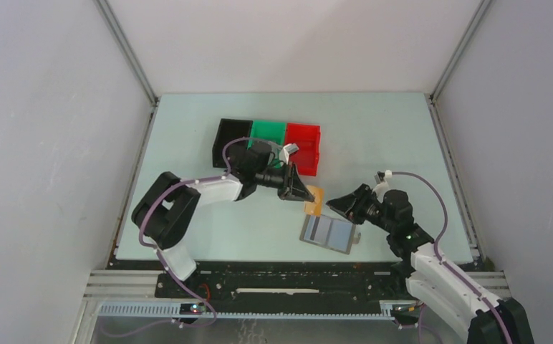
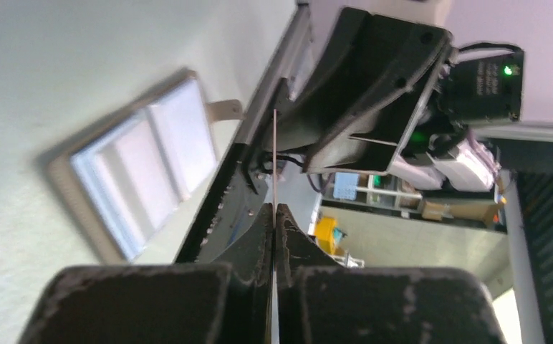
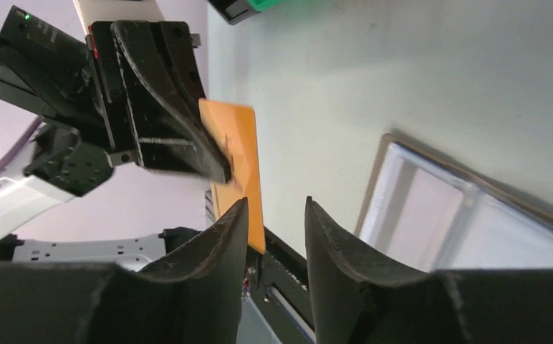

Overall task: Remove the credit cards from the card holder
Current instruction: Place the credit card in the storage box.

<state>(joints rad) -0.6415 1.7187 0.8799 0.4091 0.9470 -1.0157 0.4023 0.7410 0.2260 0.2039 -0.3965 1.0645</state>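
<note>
1 orange card [image 1: 314,201], 1 card holder [image 1: 329,232]

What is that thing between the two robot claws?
An orange card, pinched by the left gripper; the right gripper is open. The top view shows it.

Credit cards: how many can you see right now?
1. The orange credit card is pinched in the left gripper, lifted up just beside the open card holder. More cards may be hidden in its pockets.
</note>
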